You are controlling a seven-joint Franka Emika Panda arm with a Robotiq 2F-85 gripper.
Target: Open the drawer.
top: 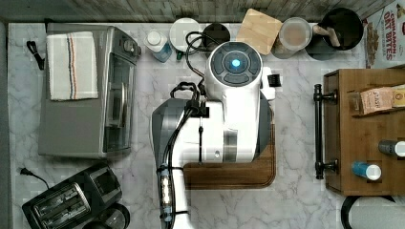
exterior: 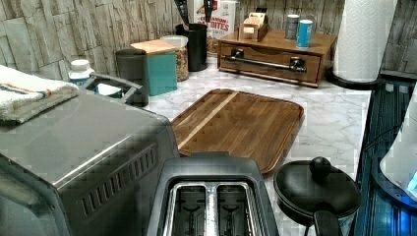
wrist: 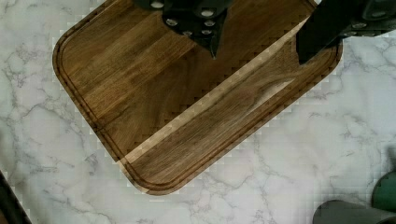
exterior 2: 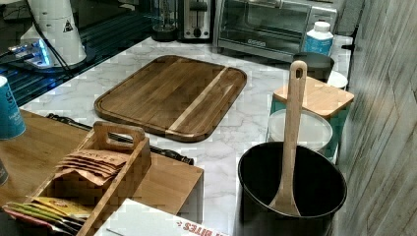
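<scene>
Gripper (wrist: pixel 257 51) hangs above the dark-wood cutting board (wrist: pixel 187 98) in the wrist view, two black fingers (wrist: pixel 205 28) spread apart, nothing between them. White arm (top: pixel 229 114) sits over the same board in the top view, covering most of it.

Medium-brown wooden drawer (exterior: pixel 268 61) with long black metal bar handle (exterior: pixel 265 63) is shut, front flush with its wooden box. In the top view it's at the top view's right edge, handle (top: pixel 319 131) facing the board, well apart from the arm. In the left view it's at the back of the white marble tabletop (exterior: pixel 329 113), beyond the board (exterior: pixel 236 125). In the right view the handle (exterior 2: pixel 167 152) shows just past the box's top edge.

On the box: blue can (exterior: pixel 304 33), wooden caddy of tea packets (exterior 2: pixel 98 167). Black utensil pot with wooden spoon (exterior 2: pixel 290 142) stands near the box.
</scene>
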